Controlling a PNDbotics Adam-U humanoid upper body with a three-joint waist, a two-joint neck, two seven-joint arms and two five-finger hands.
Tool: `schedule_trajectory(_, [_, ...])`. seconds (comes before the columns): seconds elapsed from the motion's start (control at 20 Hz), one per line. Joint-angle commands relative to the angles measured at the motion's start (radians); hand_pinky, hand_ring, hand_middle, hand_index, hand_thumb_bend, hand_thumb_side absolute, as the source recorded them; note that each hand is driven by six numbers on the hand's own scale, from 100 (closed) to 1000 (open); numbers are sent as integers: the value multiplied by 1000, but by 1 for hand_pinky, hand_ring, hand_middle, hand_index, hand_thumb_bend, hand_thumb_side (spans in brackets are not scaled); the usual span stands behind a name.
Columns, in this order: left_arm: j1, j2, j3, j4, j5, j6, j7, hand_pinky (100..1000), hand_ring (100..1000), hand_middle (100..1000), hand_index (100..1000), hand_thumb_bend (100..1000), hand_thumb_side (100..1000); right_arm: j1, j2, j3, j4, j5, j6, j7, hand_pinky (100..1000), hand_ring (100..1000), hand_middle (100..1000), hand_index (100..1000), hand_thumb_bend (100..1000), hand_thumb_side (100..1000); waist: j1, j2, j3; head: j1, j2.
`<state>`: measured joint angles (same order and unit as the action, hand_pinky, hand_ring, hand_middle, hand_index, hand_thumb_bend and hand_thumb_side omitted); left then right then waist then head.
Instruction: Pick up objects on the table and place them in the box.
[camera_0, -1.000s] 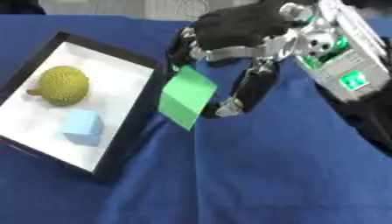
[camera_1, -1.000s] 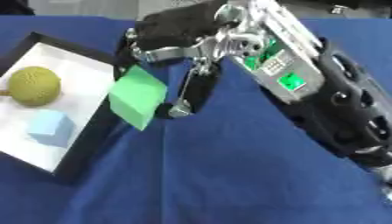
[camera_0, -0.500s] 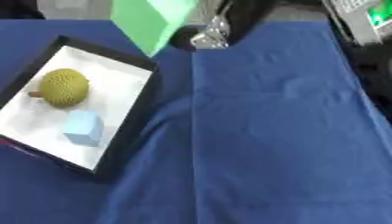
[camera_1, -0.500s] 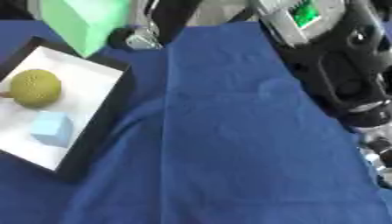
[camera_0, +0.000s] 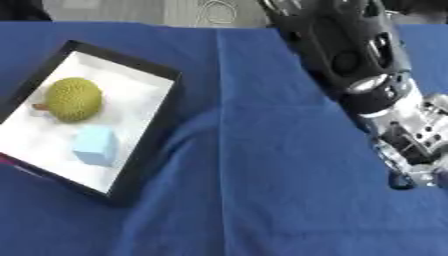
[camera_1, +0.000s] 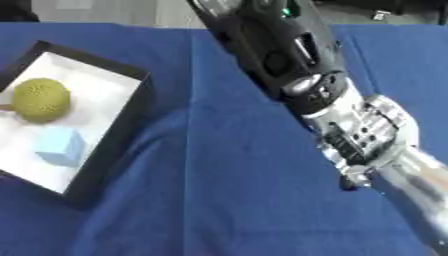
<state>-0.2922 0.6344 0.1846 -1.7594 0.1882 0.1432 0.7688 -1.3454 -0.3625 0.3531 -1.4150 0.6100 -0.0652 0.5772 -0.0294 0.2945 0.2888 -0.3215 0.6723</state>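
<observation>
1. Box (camera_0: 138, 152): black rim, white floor, at the table's left; holds a yellow-green ball (camera_0: 73, 98) and a pale blue cube (camera_0: 95, 145).
2. Right arm (camera_1: 289, 60): crosses the blue cloth (camera_0: 254, 200); its hand lies outside both views, fingers' state cannot be told.
3. Left hand: not visible.
4. Risk: any item carried unseen could drop outside the box.

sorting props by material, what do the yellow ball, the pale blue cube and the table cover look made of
Yellow ball: probably knitted or rough plastic, bumpy matte surface. Pale blue cube: likely foam or matte plastic, smooth and shineless. Table cover: blue cloth, creased into soft folds.
</observation>
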Motion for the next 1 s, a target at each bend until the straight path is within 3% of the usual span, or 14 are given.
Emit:
schedule_trajectory(0.05, [-21,30,16,-19,-2,-2,19,723,807,856,846,481,602,-32,50,-18,105,83,-19,-25,823,683,496,491,259,100,-9,-17,12,-24,-17])
schedule_trajectory(0.1, [-26,29,19,-19,-2,-2,29,724,808,857,846,486,598,-29,66,-16,141,112,-30,-28,823,684,498,492,264,100,-10,-16,18,-31,-18])
schedule_trajectory(0.15, [-30,29,20,-19,-6,0,36,724,809,857,846,486,598,-25,80,-15,171,140,-42,-31,822,684,495,493,529,100,-11,-15,23,-35,-20])
schedule_trajectory(0.2, [-34,28,21,-21,-10,1,41,724,807,857,846,492,592,-17,94,-14,201,157,-50,-33,822,685,503,496,273,100,-12,-13,29,-39,-22])
schedule_trajectory(0.6, [-57,20,9,-40,-8,-9,15,719,794,853,844,489,594,76,177,8,356,318,-135,-78,827,695,515,512,256,100,-14,2,61,-52,-37])
schedule_trajectory(0.95, [-72,12,1,-45,-7,-9,-1,721,795,853,844,490,594,132,213,16,449,436,-197,-109,830,729,557,562,303,100,-16,12,70,-59,-42])
schedule_trajectory(1.0, [-71,13,1,-44,-7,-8,-1,721,795,853,844,490,594,133,214,12,456,445,-204,-114,836,752,589,605,363,100,-16,13,70,-60,-41])
